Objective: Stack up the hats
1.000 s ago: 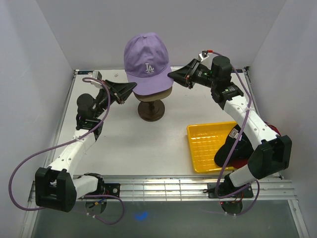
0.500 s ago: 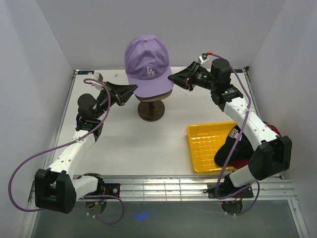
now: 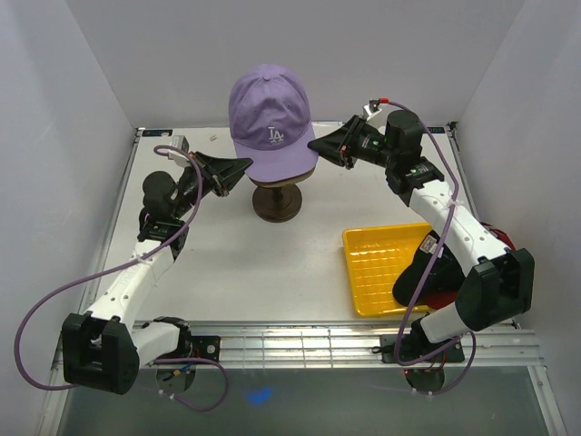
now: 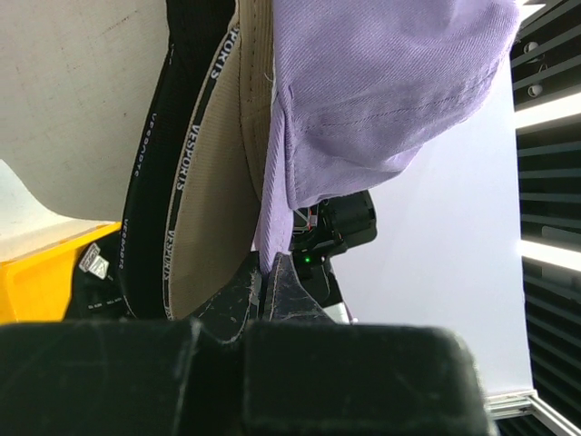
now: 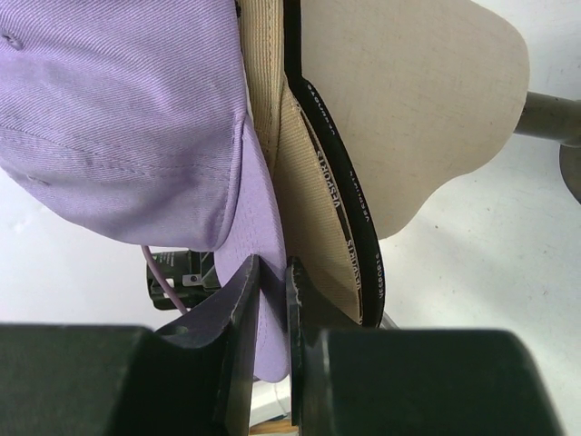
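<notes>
Hats, working out from your hands: the left hand (image 3: 243, 164) and right hand (image 3: 315, 143) are each pinched shut on the lavender cap's (image 3: 270, 113) lower rim, one on either side. That cap sits over a tan cap (image 4: 213, 209) and a black cap (image 4: 150, 182), all nested on the head (image 5: 427, 118) near the tabletop's (image 3: 227, 263) far edge. So three look stacked, the top one not yet released. Left for you: a dark cap (image 3: 416, 272) and a red cap (image 3: 434, 301) in the tray (image 3: 372, 259), toward the right near corner.
</notes>
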Controlling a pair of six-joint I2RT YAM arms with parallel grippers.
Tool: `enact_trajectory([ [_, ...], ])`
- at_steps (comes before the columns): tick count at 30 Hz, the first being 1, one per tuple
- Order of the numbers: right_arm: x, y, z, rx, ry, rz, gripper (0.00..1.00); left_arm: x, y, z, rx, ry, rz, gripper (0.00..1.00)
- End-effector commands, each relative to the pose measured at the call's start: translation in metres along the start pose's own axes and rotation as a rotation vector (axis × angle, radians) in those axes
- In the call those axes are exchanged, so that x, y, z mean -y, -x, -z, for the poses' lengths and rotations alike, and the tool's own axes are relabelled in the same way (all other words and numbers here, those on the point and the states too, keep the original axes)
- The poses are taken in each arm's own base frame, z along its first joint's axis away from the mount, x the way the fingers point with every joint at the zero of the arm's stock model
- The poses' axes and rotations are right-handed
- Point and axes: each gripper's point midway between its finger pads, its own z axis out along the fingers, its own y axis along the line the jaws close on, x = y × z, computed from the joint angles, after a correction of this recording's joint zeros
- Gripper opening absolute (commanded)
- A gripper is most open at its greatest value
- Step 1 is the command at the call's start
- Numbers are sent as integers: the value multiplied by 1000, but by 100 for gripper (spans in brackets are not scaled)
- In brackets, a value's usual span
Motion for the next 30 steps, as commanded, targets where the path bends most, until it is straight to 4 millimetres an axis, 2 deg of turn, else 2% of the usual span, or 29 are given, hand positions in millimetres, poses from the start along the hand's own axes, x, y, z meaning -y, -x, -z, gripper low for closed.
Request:
enact_trajectory([
  [1, 58, 6, -7, 44, -179, -31, 8, -33, -26, 7, -117, 132, 58, 0],
  [3, 55, 8, -6, 48, -182, -22, 8, -33, -27, 7, -126, 136, 47, 1],
  [4, 55, 9, -6, 53, -186, -14, 8, -28, -26, 6, -127, 128, 37, 5],
  [10, 50, 16, -5, 69, -211, 14, 8, -27, -28, 7, -141, 149, 21, 16],
  [11, 50, 16, -4, 70, -214, 21, 8, -29, -29, 7, -144, 156, 25, 21],
  [19, 51, 17, -3, 76, -225, 30, 8, -26, -30, 11, -142, 156, 20, 42],
  [23, 49, 18, -3, 80, -226, 36, 9, -21, -30, 10, -143, 154, 7, 46],
  [30, 47, 23, 0, 97, -254, 67, 17, -17, -29, 12, -141, 156, -5, 48],
])
